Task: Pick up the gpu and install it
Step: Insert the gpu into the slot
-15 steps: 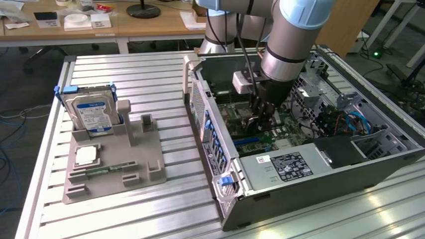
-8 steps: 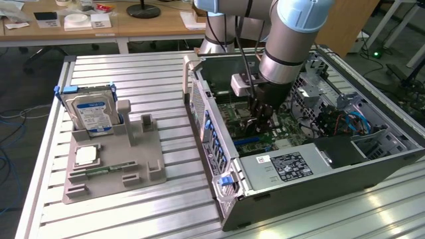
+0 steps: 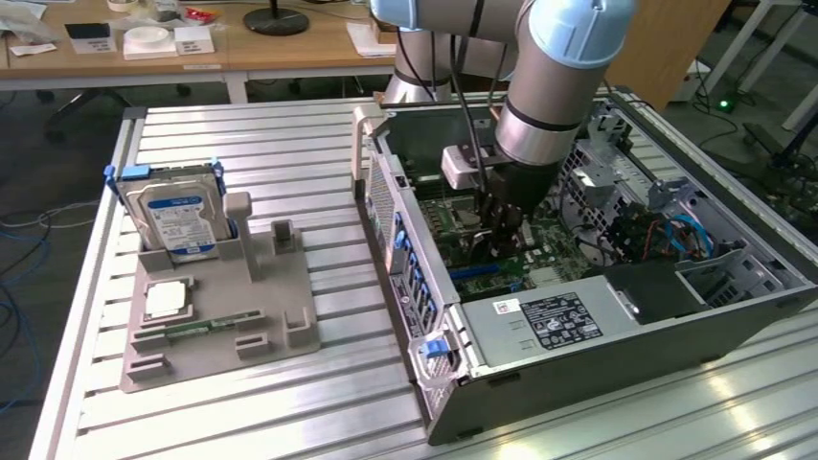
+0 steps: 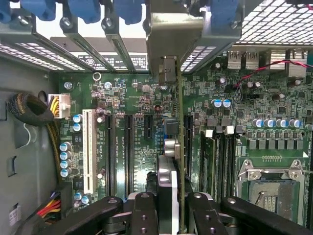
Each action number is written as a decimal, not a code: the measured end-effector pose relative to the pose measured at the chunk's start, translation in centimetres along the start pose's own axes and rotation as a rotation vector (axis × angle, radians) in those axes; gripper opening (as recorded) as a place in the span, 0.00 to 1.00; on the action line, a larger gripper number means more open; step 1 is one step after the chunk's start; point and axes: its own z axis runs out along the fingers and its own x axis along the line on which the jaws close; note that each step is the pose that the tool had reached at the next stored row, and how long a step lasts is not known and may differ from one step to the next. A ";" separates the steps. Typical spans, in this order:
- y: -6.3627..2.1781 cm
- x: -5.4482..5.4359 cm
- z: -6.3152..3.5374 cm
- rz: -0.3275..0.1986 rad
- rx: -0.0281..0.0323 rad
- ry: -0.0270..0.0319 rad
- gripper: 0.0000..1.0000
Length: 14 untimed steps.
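Black claw (image 4: 172, 200) on thin, flat, edge-on gpu (image 4: 179, 132)

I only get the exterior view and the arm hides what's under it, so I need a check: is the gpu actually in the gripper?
Observer: Yes. In the wrist view the gripper has the gpu clamped edge-on, one finger on each side.
Operator: Where does its bracket end sit?
Observer: The metal bracket is up at the case's rear wall, between the blue clips.
Operator: Which slot is it lined up with?
Observer: It runs along the long black slot next to the memory slots. I cannot tell whether it is seated.
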 end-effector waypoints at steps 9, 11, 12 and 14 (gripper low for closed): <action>0.25 0.0 0.19 0.000 0.0001 -0.0002 0.28; 0.27 0.0 0.29 0.000 0.0001 -0.0003 0.28; 0.28 0.0 0.36 0.000 0.0001 -0.0003 0.28; 0.30 0.0 0.49 0.000 0.0001 -0.0005 0.28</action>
